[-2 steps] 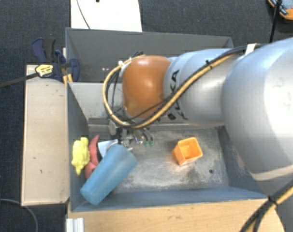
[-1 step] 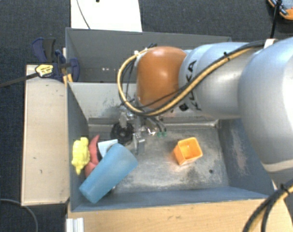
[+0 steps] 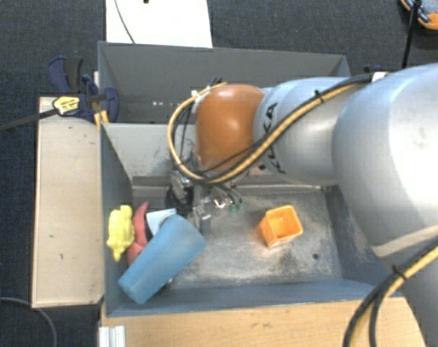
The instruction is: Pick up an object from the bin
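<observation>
My claw (image 3: 202,210) was low in the left-centre of the grey bin (image 3: 241,295), beside a light-blue cup (image 3: 161,260).
The cup lay on its side in the lower left, its upper end just under my claw. I could not tell whether the claw was wide or narrow. A yellow toy (image 3: 120,230) and a pink piece (image 3: 141,223) lay against the cup, and a small orange cup (image 3: 280,225) sat apart at centre-right.

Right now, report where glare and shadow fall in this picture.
Camera view: soft glare on the silver arm and its orange cover; dark shadow beneath the cover at the bin's back; blue cup and orange cup evenly lit.
</observation>
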You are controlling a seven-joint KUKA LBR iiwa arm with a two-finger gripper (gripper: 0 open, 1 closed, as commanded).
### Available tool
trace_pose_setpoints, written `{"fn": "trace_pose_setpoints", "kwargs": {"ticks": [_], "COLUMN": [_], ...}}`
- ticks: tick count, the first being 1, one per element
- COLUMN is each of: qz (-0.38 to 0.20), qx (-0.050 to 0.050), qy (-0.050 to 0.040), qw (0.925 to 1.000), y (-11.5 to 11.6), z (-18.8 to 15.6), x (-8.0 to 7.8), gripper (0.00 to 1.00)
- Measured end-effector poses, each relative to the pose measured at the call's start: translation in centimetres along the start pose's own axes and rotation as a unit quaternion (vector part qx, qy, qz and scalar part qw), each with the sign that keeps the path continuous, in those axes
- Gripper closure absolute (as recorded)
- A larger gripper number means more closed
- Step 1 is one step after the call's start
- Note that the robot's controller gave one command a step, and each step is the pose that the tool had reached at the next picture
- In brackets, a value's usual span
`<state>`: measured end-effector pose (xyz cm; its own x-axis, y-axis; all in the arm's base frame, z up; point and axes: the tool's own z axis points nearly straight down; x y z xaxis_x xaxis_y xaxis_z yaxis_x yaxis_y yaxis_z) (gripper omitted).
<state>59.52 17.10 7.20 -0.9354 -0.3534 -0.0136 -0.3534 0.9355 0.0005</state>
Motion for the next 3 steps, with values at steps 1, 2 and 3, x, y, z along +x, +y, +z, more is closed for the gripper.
{"fn": "trace_pose_setpoints", "kwargs": {"ticks": [1,2,3], "qz": [-0.033,-0.035,-0.032], "qx": [0.000,0.000,0.000], "qy": [-0.0003,-0.0004,0.0036], "qw": [0.9995,0.9994,0.9995], "y": [-0.6,-0.6,-0.6], "z": [-0.2,-0.2,-3.8], "x": [0.2,0.2,0.0], "gripper": [1.00,1.00,1.00]}}
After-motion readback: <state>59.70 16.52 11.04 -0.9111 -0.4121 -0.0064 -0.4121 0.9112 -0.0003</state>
